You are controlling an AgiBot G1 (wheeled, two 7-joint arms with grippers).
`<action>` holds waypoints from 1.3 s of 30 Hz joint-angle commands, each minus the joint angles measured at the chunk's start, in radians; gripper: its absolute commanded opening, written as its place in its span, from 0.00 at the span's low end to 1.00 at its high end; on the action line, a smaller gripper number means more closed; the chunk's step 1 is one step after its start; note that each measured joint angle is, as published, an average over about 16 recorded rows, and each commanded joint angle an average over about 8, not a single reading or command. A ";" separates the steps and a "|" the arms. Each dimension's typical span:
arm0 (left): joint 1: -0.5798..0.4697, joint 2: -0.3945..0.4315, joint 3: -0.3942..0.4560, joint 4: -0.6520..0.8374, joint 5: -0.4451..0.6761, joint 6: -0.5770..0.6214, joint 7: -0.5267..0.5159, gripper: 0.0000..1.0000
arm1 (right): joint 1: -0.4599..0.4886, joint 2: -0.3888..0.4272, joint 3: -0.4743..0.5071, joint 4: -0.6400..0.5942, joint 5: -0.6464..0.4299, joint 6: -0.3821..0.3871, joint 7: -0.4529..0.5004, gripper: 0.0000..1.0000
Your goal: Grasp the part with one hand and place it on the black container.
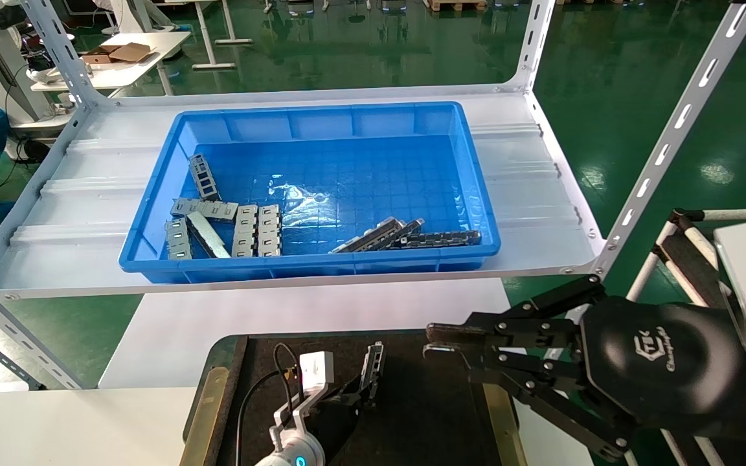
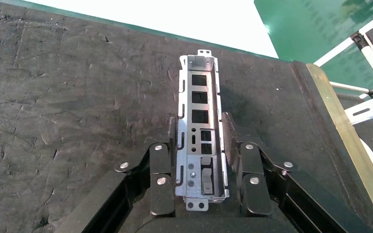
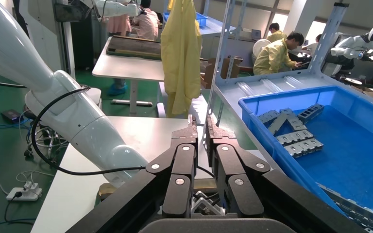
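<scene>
Part point(image 2: 200, 131) — silvery slotted trough — in left pincer point(image 2: 201, 160).

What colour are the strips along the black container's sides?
Brass-coloured; the strips edging the black container show best in the left wrist view.

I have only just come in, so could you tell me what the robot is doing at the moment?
The left gripper is letting go of the part, a slotted metal frame, at the black container. Whether the part touches the felt yet is unclear. The right gripper hovers nearby at the container's right side, fingers together and holding nothing. More metal pieces lie in the blue bin on the shelf behind.
</scene>
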 commanded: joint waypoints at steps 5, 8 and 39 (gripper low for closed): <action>-0.012 -0.001 0.036 -0.012 -0.012 -0.020 -0.017 1.00 | 0.000 0.000 0.000 0.000 0.000 0.000 0.000 1.00; -0.019 -0.003 0.050 -0.020 -0.010 -0.025 -0.021 1.00 | 0.000 0.000 0.000 0.000 0.000 0.000 0.000 1.00; -0.045 -0.381 -0.060 -0.400 0.133 0.443 0.169 1.00 | 0.000 0.001 -0.002 0.000 0.001 0.001 -0.001 1.00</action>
